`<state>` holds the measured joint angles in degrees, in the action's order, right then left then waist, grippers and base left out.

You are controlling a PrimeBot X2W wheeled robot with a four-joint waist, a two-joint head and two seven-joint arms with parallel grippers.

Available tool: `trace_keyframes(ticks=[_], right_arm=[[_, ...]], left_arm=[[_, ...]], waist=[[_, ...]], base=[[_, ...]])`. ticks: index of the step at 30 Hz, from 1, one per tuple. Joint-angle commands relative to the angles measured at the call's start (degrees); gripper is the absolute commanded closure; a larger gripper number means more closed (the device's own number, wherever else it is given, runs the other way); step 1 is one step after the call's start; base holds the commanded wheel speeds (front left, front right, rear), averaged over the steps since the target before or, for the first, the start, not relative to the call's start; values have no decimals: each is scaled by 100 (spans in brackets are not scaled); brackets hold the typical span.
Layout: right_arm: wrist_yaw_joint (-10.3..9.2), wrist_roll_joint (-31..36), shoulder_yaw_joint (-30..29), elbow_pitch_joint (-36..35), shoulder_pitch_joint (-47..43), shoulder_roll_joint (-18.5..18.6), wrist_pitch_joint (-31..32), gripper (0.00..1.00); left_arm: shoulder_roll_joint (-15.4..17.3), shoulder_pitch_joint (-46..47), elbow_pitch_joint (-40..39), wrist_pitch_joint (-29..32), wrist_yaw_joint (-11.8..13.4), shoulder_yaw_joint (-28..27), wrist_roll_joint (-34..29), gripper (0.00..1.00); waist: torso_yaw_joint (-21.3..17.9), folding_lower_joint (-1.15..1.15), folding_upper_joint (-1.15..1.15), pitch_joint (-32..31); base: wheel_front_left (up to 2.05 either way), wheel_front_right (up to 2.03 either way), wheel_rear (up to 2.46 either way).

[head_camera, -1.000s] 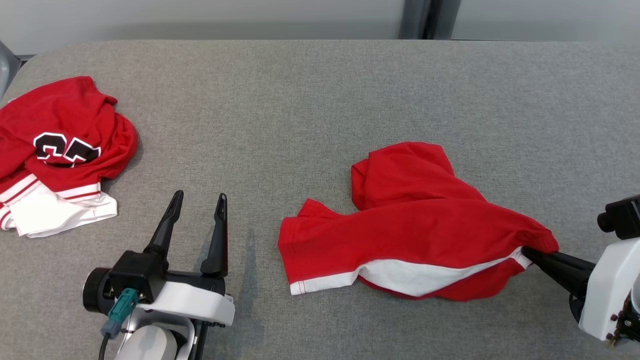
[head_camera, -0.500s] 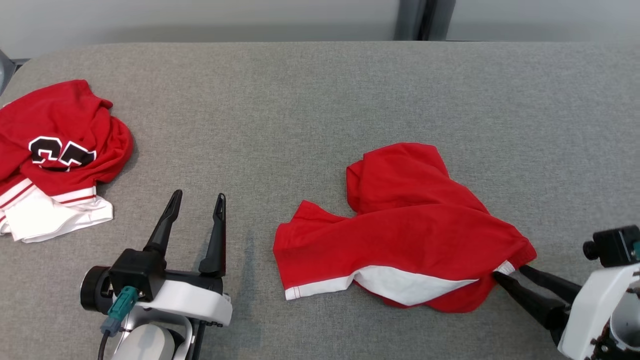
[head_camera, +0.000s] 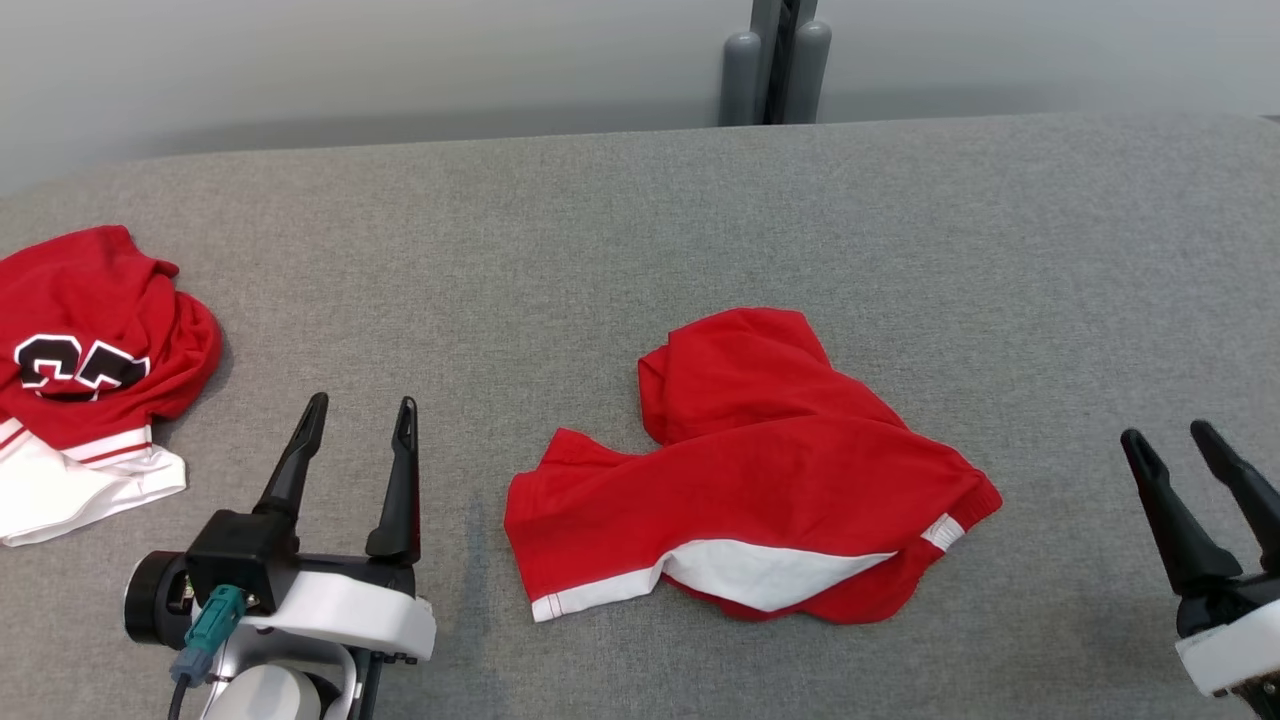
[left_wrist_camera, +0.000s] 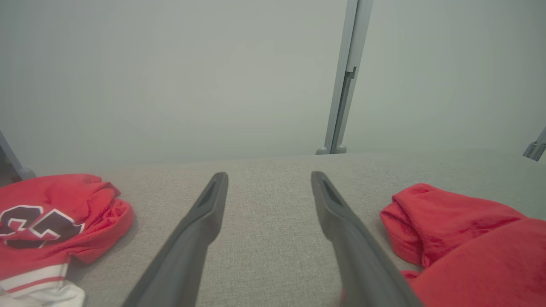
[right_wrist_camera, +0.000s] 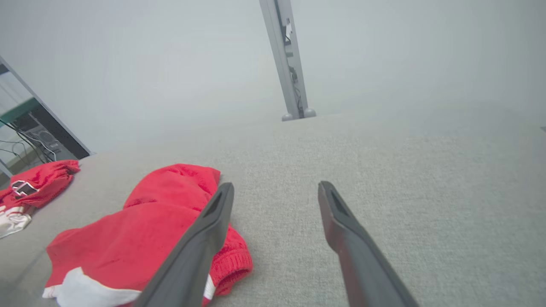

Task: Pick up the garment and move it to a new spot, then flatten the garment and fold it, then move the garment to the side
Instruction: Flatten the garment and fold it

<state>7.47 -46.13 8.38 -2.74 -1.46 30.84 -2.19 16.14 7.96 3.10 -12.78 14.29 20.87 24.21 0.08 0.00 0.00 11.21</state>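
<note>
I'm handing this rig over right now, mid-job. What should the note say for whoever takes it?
Left end effector: open, empty, left of the red garment.
Right end effector: open, empty; it just let go of the garment's right corner and backed off.
Red garment: crumpled mid-table, white lining showing. A numbered jersey lies at the far left.
Done: move to a new spot. Left: flatten, fold, move aside.

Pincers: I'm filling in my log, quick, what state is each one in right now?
Left pincer: open, holding nothing.
Right pincer: open, holding nothing, clear of the garment.
</note>
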Motion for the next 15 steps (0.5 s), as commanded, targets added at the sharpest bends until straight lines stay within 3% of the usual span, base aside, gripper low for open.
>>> trace_keyframes(ticks=[1,6,10,15], right_arm=[[4,304,-137,-58,127,-210,-289,0],[4,1383,-445,-135,257,-915,-801,0],[4,2082,-530,-178,196,-1444,-844,0],[3,2578,-540,-25,37,-1804,-893,0]], left_arm=[[78,-46,-41,15,51,-54,17,0],[158,-146,-166,64,122,-103,29,0],[190,-239,-241,75,157,-110,42,0],[171,-467,-287,73,219,-86,94,0]], waist=[[-51,0,0,-66],[-86,0,0,-207],[-88,0,0,-333],[-75,0,0,-510]], base=[[0,0,0],[0,0,0],[0,0,0],[0,0,0]])
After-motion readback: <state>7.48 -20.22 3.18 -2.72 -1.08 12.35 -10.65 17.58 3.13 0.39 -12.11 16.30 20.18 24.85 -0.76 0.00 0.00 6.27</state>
